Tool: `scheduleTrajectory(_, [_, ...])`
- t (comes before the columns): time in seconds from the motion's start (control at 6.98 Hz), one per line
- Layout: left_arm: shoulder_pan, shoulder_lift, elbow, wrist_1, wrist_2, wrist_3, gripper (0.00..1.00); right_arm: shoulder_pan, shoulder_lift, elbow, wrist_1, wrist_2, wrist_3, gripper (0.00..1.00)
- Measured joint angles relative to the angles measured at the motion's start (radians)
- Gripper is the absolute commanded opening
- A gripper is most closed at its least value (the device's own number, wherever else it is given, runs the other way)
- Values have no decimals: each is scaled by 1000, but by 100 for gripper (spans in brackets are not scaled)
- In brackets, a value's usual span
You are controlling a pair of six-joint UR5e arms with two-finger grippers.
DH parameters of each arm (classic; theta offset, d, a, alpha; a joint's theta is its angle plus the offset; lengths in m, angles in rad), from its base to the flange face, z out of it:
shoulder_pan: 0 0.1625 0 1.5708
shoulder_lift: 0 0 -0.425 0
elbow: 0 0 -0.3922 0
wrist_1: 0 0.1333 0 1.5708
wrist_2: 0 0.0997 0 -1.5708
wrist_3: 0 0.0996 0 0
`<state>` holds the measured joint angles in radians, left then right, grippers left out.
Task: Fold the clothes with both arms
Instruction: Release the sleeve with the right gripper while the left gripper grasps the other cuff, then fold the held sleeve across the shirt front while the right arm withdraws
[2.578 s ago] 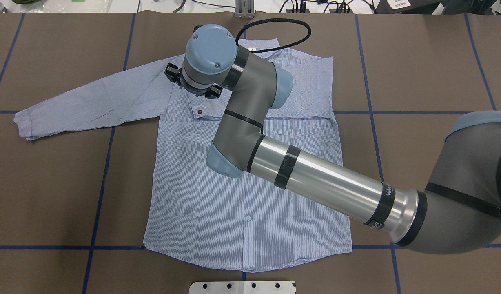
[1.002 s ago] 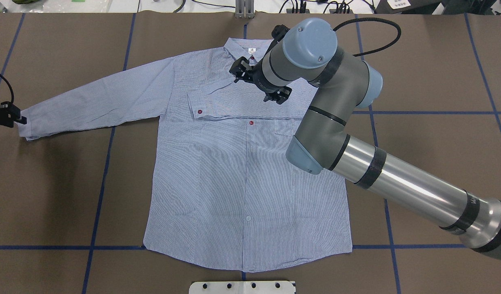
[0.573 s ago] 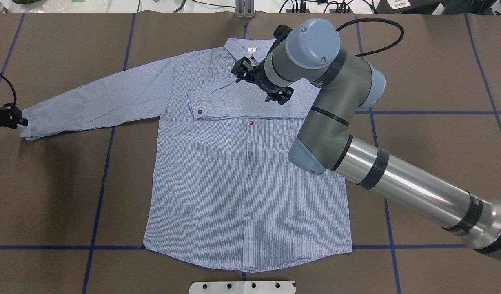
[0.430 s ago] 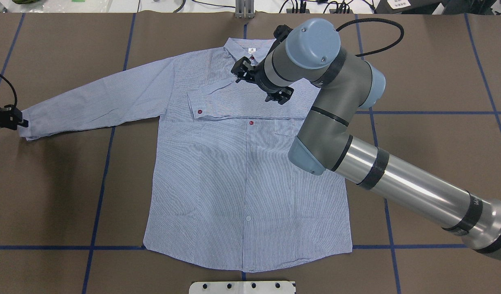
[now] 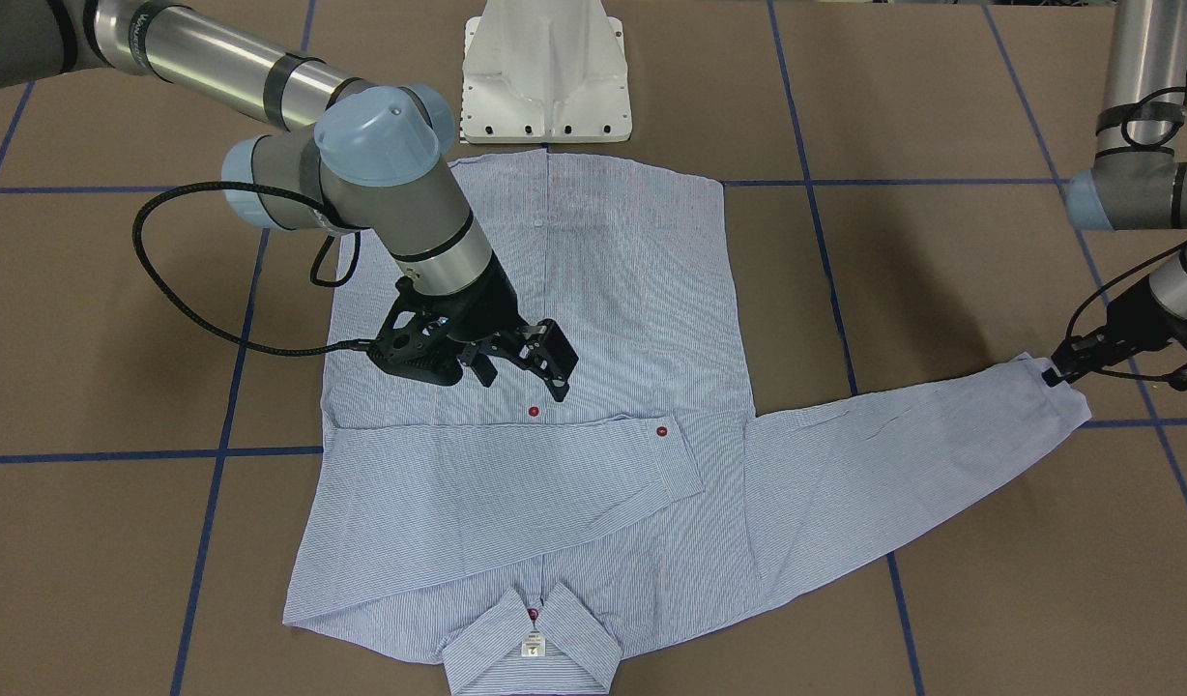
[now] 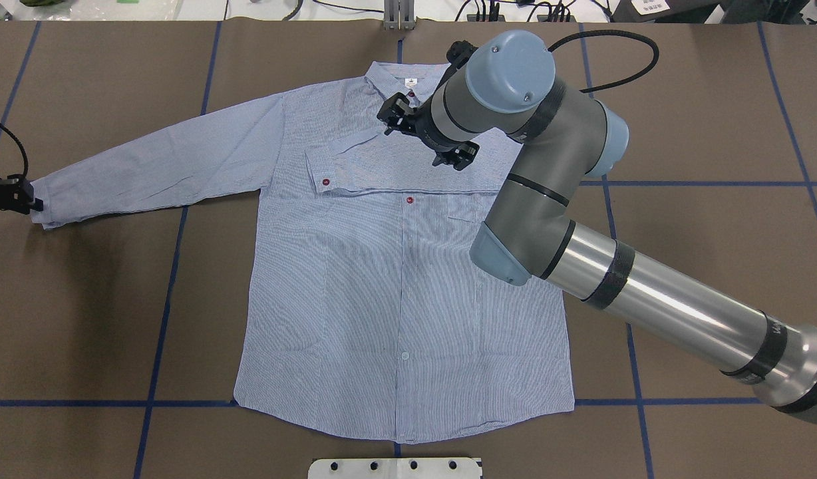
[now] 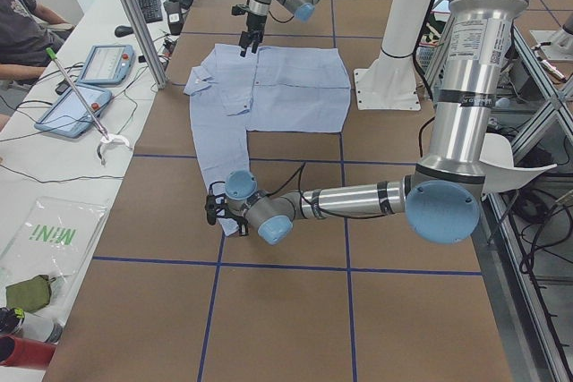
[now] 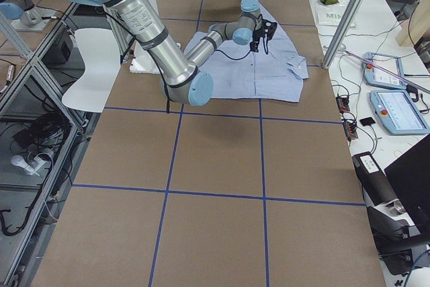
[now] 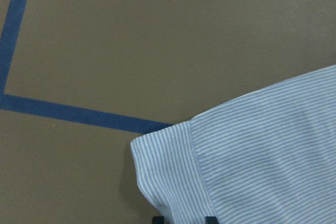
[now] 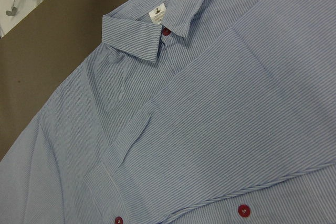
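The light blue striped shirt (image 6: 382, 299) lies flat, front up, on the brown table; it also shows in the front view (image 5: 603, 271). One sleeve is folded across the chest, its cuff (image 6: 322, 169) lying loose. The other sleeve stretches out sideways. My left gripper (image 5: 1051, 373) sits at that sleeve's cuff (image 6: 46, 206). In the left wrist view two fingertips (image 9: 210, 219) stand apart with the cuff edge between them. My right gripper (image 5: 521, 377) hovers open and empty over the chest, just above the folded sleeve.
The white pedestal base (image 5: 545, 68) stands at the shirt's hem. Blue tape lines (image 6: 162, 299) cross the brown table. Beyond the collar end, a side table holds tablets (image 7: 89, 69) behind an aluminium post (image 7: 134, 15), with a person seated there.
My right arm swung from the shirt's right shoulder to the collar side, leaving the sleeve folded on the chest. My left gripper came in at the outstretched cuff and crept slightly along it.
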<state>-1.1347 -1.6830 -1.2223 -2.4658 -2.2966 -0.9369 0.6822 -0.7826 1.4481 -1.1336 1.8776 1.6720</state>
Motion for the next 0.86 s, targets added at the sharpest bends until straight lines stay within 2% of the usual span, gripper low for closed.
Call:
scheduleTrajectory(0.29, [1, 1, -9, 6, -18, -8, 0, 14, -10, 21, -16, 5, 0, 99])
scheduleTrajectory(0.43, [0, -4, -28, 15, -51, -30, 0, 46, -41, 81, -65, 25, -2, 99])
scheduleTrajectory(0.57, [0, -28, -42, 21, -72, -71, 0, 88, -82, 148, -114, 59, -5, 99])
scheduleTrajectory(0.86, [12, -138, -74, 27, -84, -257, 0, 174, -177, 223, -145, 108, -30, 99])
